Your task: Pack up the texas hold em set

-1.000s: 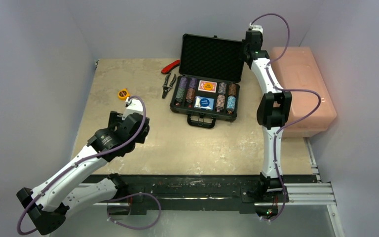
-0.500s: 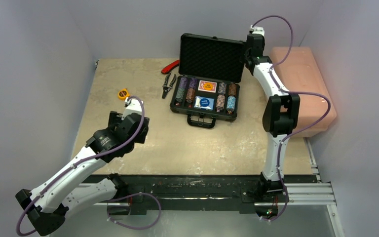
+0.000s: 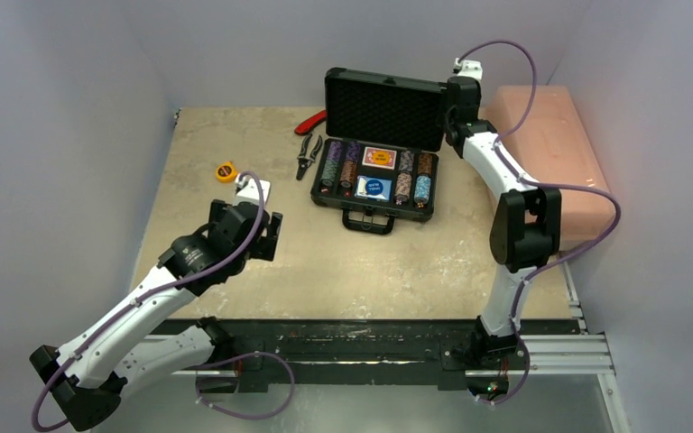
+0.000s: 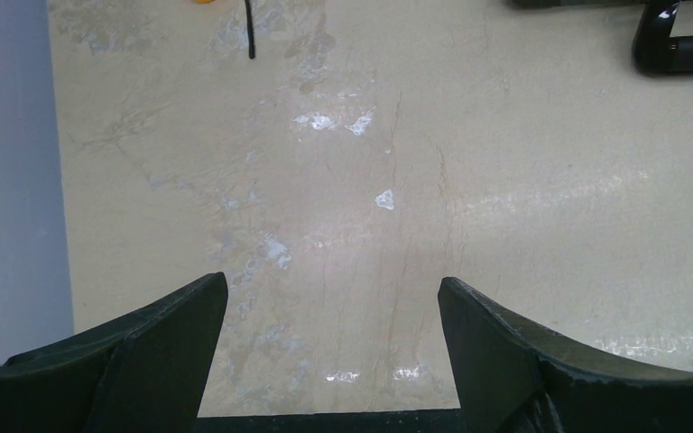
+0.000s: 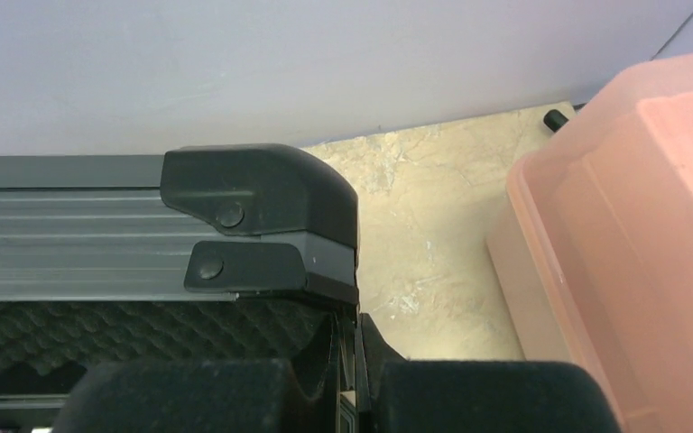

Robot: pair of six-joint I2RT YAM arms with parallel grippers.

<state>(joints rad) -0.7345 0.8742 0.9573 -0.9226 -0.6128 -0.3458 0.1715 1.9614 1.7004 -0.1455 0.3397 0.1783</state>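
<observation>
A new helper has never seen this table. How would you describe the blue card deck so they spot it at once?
Find the open black briefcase at the far middle of the table. In its tray, two card decks lie between columns of striped chip stacks. The blue deck is the one nearer the handle; the red deck lies behind it, toward the lid.

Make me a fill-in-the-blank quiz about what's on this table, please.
The lid of the case stands ___. The pliers lie on the case's ___ side in the top view. The right fingers, by the lid's corner, are ___. The box beside the case is ___.
Missing: open; left; shut; pink.
</observation>
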